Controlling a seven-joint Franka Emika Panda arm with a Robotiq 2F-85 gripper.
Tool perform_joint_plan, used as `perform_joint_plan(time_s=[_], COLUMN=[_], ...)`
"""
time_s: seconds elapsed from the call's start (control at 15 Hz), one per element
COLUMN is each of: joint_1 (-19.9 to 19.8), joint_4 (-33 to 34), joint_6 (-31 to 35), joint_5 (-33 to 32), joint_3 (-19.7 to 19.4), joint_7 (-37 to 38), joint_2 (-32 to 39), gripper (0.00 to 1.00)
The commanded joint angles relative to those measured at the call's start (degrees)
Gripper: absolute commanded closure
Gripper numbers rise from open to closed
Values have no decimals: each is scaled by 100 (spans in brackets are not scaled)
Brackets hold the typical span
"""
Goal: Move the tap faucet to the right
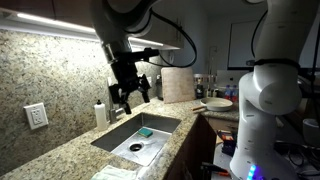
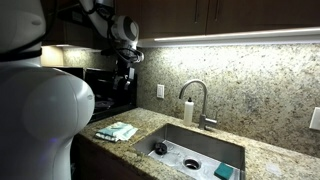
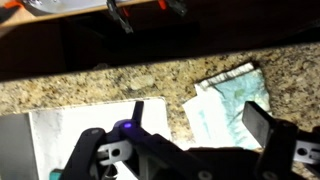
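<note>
The tap faucet [image 2: 201, 93] is a slim silver gooseneck that stands behind the sink [image 2: 232, 150], its spout arching over the basin. A small white soap bottle [image 2: 188, 109] stands beside it and also shows in an exterior view [image 1: 99, 114]. My gripper [image 1: 132, 96] hangs high over the counter, open and empty, well away from the faucet. In the wrist view its two dark fingers [image 3: 200, 120] are spread over the granite counter. I can make out the faucet in an exterior view.
A teal and white cloth [image 2: 117, 131] lies on the counter beside the sink, below my gripper [image 3: 228, 105]. The basin holds a teal sponge [image 1: 146, 131] and a drain [image 1: 136, 148]. A cutting board [image 1: 178, 85] leans at the back. The robot's white base [image 2: 40, 115] fills one side.
</note>
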Motion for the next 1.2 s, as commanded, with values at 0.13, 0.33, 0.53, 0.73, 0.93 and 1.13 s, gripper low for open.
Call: perform_joint_plan(time_s=[0.13,0.33,0.53,0.73,0.93,1.13], joint_1=[194,205,361,604,624,595], joint_4=[153,332,545,597,638,567], joint_6=[1949,2753,3597,4529,4422,4443], joint_5=[-1010,-1508,-2083,-2504,-2275,-2104], joint_3=[-4,-329,-738,-1138,-1174,-1168], joint_7=[0,110,479,1262,942,952], joint_2=[1298,1930,2454,2584,2644,2631], gripper=[0,0,0,0,0,0])
